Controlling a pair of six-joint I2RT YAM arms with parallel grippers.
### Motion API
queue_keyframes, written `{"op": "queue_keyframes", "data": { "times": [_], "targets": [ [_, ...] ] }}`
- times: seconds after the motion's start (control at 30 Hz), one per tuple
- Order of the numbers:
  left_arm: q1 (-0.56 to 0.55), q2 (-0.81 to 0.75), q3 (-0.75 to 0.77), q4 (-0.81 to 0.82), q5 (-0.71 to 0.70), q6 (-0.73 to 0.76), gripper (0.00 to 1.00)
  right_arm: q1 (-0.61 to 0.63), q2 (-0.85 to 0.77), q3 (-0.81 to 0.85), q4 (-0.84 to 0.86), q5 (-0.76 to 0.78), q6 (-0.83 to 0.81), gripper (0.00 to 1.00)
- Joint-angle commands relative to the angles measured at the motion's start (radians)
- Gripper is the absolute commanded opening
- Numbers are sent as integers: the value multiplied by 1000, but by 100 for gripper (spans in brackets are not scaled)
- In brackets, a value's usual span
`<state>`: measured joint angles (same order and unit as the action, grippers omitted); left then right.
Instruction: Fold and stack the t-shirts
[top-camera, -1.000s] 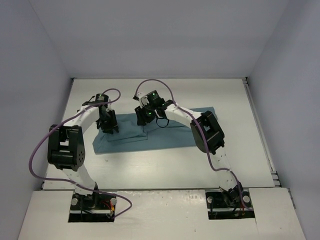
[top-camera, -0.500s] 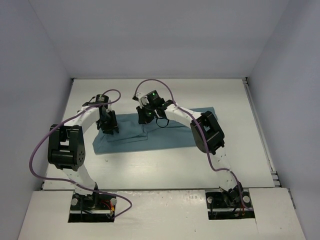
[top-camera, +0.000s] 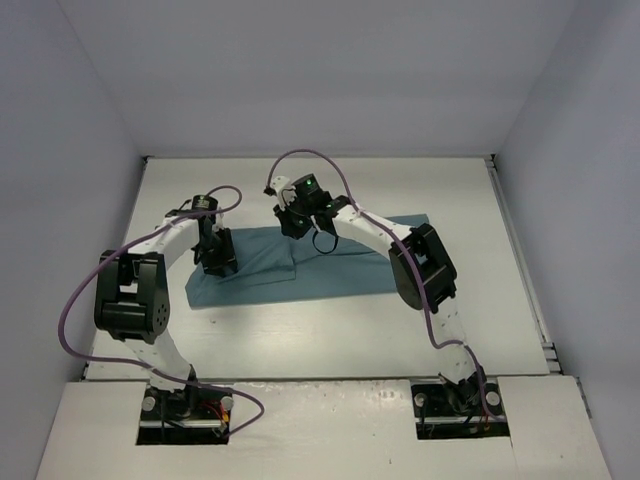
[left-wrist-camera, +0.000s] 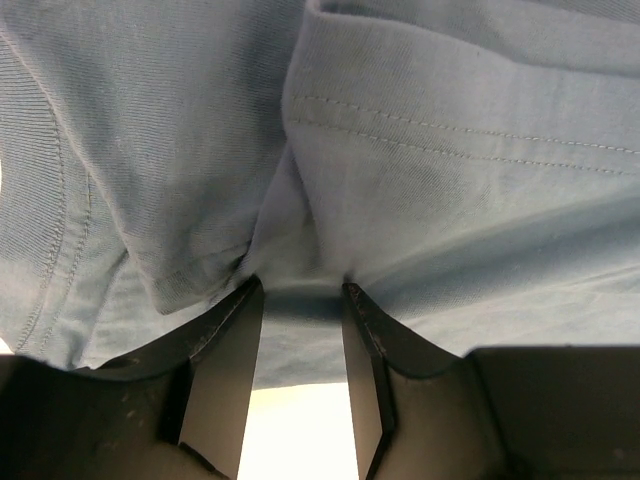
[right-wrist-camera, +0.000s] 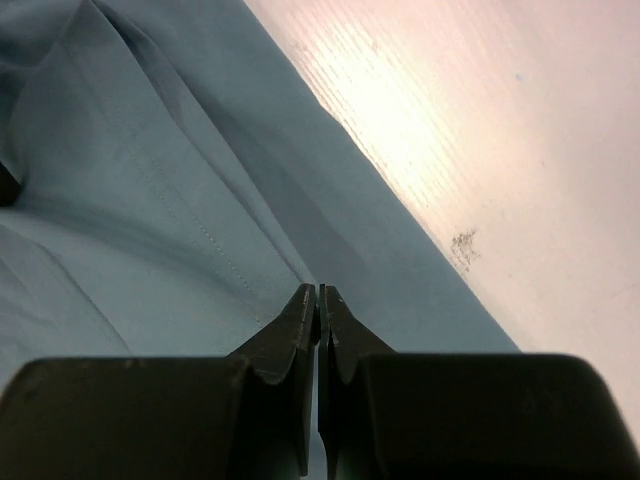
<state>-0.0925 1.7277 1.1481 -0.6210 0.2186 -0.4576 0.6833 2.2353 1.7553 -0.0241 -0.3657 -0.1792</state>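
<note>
Now: soft teal t-shirt (top-camera: 262, 276), stitched hems, creased; left tool (left-wrist-camera: 300, 288) partly open over bunched fold; right tool (right-wrist-camera: 320, 291) fully closed.

Work surface: white table (top-camera: 470, 300) with a faint wood-grain texture; finish glossy under light in the right wrist view. One small dark smudge (right-wrist-camera: 463, 245) noted on the bare tabletop there.

Enclosure: plain pale back wall (top-camera: 320, 80), left wall (top-camera: 60, 200) and right wall (top-camera: 580, 200), meeting the table on three sides.

Right margin: a narrow rail (top-camera: 525, 270) running along the table's edge.

Near edge: a separate white front panel (top-camera: 320, 430) with two rectangular cutouts, one left, one right.
</note>
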Motion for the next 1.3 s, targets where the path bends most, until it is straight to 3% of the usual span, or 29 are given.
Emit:
{"op": "queue_keyframes", "data": {
  "times": [0.0,0.17,0.3,0.63,0.87,1.03,1.27],
  "targets": [
    [0,-60,36,-24,-17,-8,35,-2,-70,-45,29,48,-18,2],
    [0,-109,140,-73,-18,7,36,-7,-113,-89,28,85,-14,38],
    [-3,-131,238,-76,-6,4,36,-13,-192,-98,29,139,-9,50],
    [-23,87,346,-73,-7,-8,35,-126,-313,-258,29,338,111,51],
    [-53,67,362,-71,-76,-19,37,-298,-435,-473,30,537,289,52],
    [-53,139,368,-71,-70,-21,37,-399,-436,-530,35,554,313,53],
    [-55,188,375,-68,-68,-15,37,-427,-336,-496,74,549,302,52]
  ]
}}
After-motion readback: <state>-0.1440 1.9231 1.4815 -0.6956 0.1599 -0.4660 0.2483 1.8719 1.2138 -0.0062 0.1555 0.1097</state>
